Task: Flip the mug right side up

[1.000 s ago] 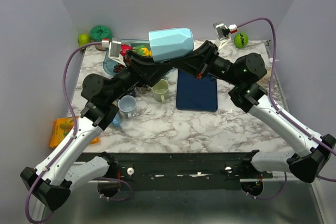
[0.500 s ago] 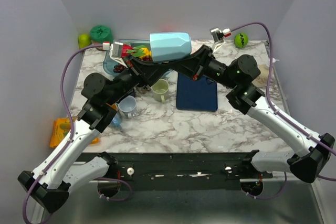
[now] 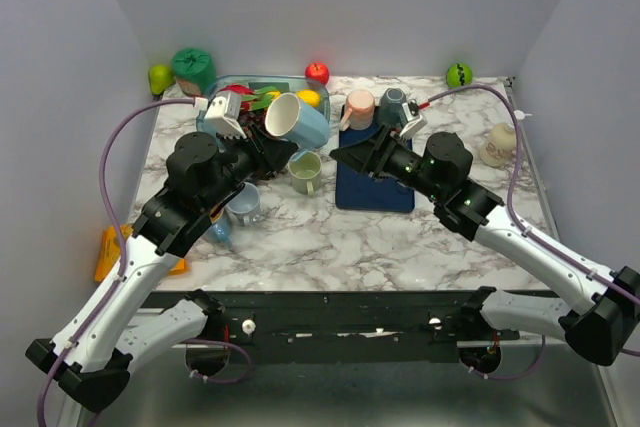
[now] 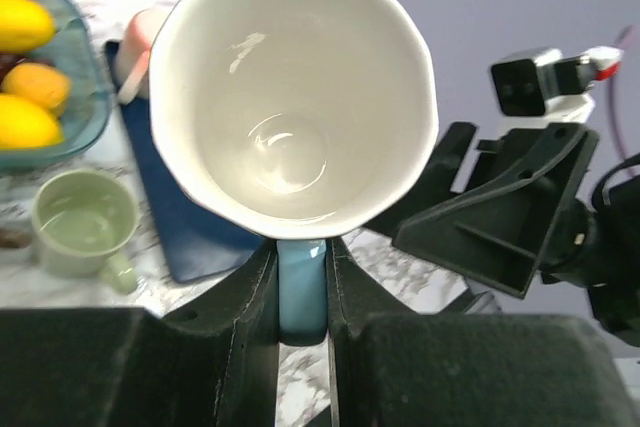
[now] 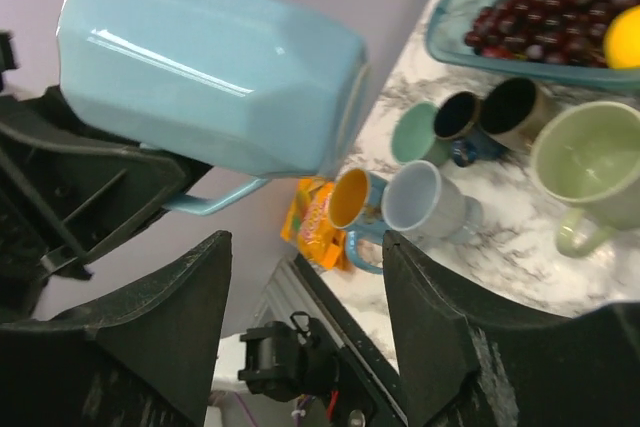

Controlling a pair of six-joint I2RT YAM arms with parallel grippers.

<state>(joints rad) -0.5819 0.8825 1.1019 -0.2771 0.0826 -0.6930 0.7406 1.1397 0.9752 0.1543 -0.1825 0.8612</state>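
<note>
Left wrist view, left tool (image 4: 300, 267) clamped on blue mug (image 4: 290, 87) handle, mug empty, right tool (image 5: 303, 247) spread apart, empty.

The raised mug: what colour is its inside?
White; the mug shows it best in the left wrist view.

Mug (image 4: 290, 97): glossy glazed ceramic, smooth. Table (image 3: 400, 237): polished marble-look top. Left hand (image 4: 300, 277): matt black plastic.

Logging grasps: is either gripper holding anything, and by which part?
The left gripper holds the light blue mug by its handle; the right gripper is open and empty.
</note>
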